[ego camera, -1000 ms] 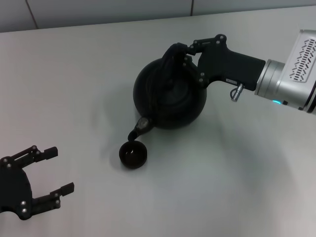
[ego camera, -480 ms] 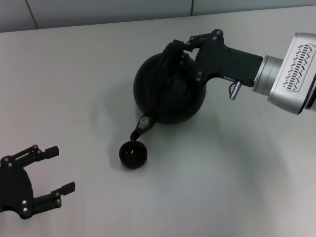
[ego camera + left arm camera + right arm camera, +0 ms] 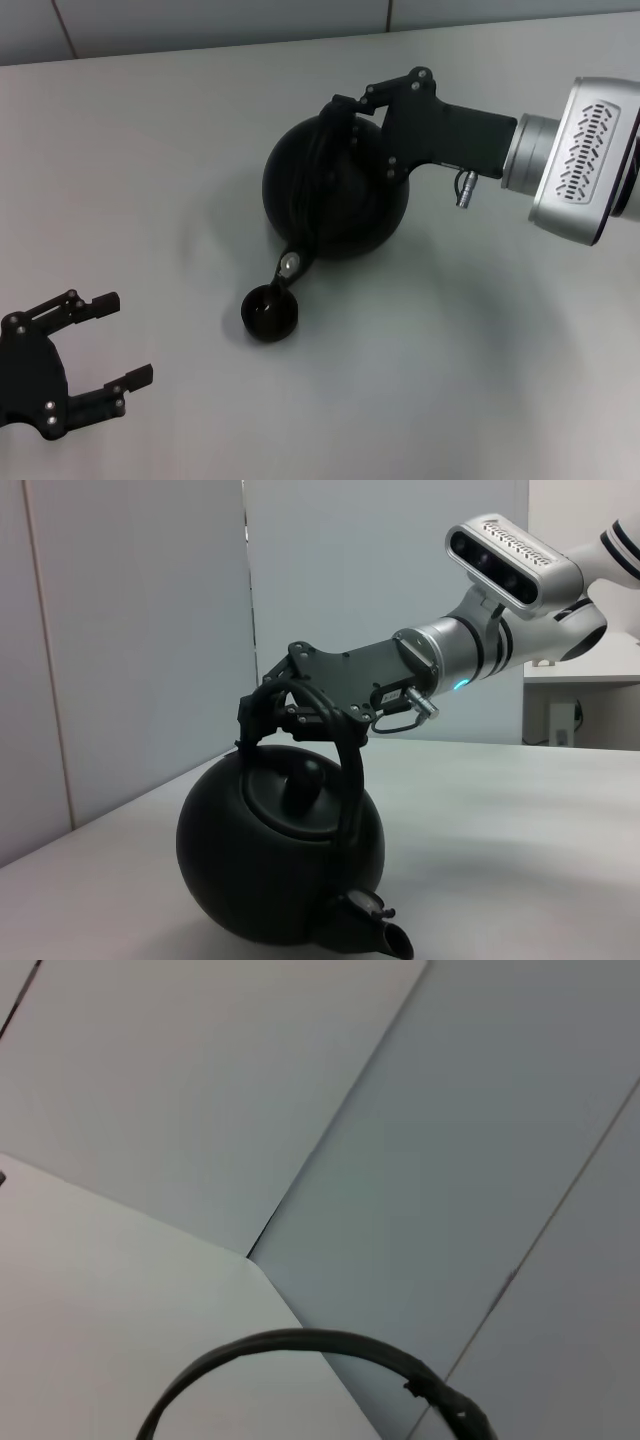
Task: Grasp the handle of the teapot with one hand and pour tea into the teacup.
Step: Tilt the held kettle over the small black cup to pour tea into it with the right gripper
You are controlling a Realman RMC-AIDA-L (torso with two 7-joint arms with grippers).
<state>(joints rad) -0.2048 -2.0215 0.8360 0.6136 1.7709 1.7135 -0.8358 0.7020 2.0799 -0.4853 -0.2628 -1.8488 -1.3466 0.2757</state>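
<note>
Black on pale grey: I am holding the teapot (image 3: 335,190) in the centre of the head view, tipped toward the lower left, with the right gripper (image 3: 352,108) and its jaws pinching the handle (image 3: 318,165). The spout (image 3: 289,265) is hanging just above the teacup (image 3: 269,312), which is sitting on the worktop (image 3: 150,170) below and left of the pot. To pour well, I judge I should be rolling the wrist slowly, keeping the spout tip over the cup's middle and not letting the pot swing on its handle. The left gripper (image 3: 105,340) is resting at lower left, jaws spread. Counting: one teapot, one teacup, two grippers.
</note>
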